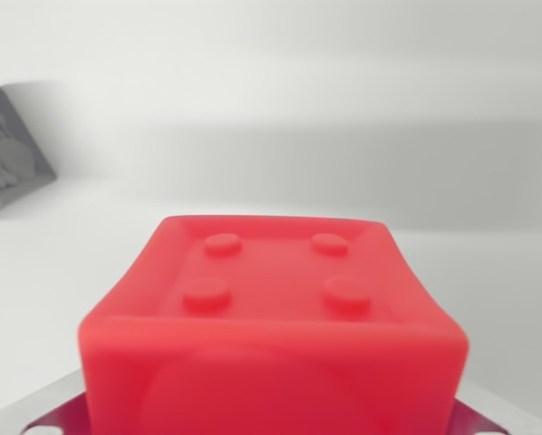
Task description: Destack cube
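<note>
We see a red cube (273, 326) filling the lower middle of the wrist view, right up against our hand (271, 421), of which only metal parts show at the bottom corners. Its upper face is recessed and carries four round studs. Whether the hand is apart or clamped on the cube we cannot tell, since the fingers are hidden. Beyond the cube lies a pale worktop (62, 272). Far off at the wrist view's left sits a grey block (8, 149), blurred.

bg: white surface (62, 272) | grey block (8, 149) at wrist view's left edge, blurred, partly cut off
</note>
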Motion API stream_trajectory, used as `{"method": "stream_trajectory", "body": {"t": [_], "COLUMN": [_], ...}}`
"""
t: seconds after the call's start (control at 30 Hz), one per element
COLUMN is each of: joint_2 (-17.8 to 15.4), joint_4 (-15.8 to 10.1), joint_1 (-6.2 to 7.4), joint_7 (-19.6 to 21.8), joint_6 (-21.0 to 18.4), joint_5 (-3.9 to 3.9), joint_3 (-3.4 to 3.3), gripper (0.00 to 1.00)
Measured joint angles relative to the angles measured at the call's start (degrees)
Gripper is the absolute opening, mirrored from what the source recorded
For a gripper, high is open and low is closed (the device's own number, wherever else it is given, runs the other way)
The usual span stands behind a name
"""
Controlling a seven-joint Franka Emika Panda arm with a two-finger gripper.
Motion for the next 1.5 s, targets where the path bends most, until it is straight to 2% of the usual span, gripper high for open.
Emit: {"method": "stream_trajectory", "body": {"t": [0.3,0.83,1.5], "joint_2": [0.0,0.17,8.99], "joint_4": [-0.66,-1.31,-1.09], "joint_1": [-0.81,-2.18,-2.38], "joint_7": [1.38,3.17,2.3], "joint_6": [0.6,1.6,9.87], "joint_5": [0.29,0.86,2.74], "joint_3": [-1.25,-2.93,-2.4], "gripper": [0.0,0.0,0.0]}}
